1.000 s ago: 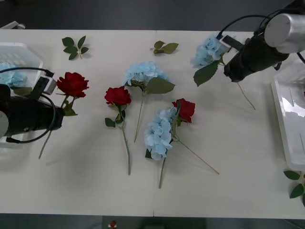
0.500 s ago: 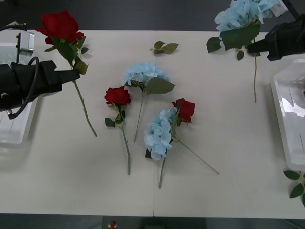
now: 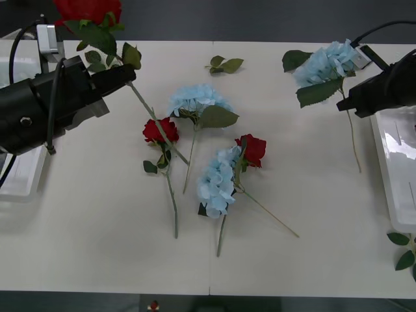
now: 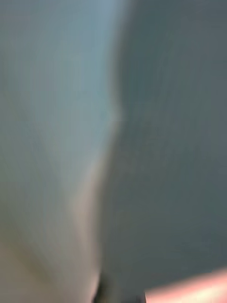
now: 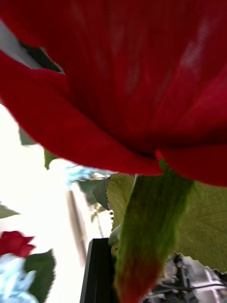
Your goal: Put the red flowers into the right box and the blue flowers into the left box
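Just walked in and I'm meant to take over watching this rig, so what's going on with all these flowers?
The robot is sorting artificial flowers into boxes at the table's sides. The left gripper holds a red rose by its stem, lifted above the table near the left box. The right gripper holds a blue flower by its stem beside the right box. Two red roses and two blue flowers lie mid-table.

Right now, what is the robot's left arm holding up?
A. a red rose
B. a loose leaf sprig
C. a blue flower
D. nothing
A. The left end effector grips the stem of a red rose lifted above the table's far left corner, while the right end effector holds a blue flower.
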Controlling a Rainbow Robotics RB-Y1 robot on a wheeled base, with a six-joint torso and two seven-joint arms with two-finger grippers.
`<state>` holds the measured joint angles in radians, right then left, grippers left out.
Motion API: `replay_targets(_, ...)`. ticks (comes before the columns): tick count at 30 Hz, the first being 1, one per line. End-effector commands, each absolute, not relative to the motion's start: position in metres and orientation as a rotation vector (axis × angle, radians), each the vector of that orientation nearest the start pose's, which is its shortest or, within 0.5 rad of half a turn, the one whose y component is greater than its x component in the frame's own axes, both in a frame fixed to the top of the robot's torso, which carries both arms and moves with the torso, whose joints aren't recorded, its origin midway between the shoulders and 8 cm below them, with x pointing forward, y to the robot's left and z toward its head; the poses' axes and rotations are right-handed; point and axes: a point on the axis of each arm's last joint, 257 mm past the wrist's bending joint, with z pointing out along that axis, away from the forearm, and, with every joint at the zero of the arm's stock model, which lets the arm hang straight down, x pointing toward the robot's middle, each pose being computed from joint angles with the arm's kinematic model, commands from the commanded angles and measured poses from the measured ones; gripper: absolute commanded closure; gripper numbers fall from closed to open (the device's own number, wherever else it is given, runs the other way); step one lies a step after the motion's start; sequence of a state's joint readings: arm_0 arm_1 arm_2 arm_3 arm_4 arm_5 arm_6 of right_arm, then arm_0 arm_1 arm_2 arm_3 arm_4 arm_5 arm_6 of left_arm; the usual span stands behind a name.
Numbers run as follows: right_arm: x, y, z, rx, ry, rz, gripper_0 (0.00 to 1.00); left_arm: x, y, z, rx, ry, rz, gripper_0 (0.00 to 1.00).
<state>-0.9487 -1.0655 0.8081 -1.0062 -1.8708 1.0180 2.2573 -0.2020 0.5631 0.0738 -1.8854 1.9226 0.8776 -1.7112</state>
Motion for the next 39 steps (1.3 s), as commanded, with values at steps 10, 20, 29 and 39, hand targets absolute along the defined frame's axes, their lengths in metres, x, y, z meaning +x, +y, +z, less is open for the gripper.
replay_targets(10, 0.579, -0.318, -0.227, -0.869, 2.411, 0.157, 0.67, 0.447, 0.057, -0.021, 0.235, 1.624, -1.512, 1.0)
replay_targets(20, 0.575, -0.32, -0.221, -0.927, 2.384, 0.164, 0.0, 0.455, 0.036, -0.025, 0.235, 1.61, -1.468, 1.0)
replay_targets(29, 0.557, -0.316, -0.161, -1.041, 2.194, 0.322, 0.0, 0.455, 0.014, -0.023, 0.224, 1.587, -1.487, 1.0)
replay_targets(39, 0.511, -0.278, -0.092, -0.772, 1.998, 0.846, 0.0, 0.442, -0.009, -0.02, 0.253, 1.58, -1.553, 1.0)
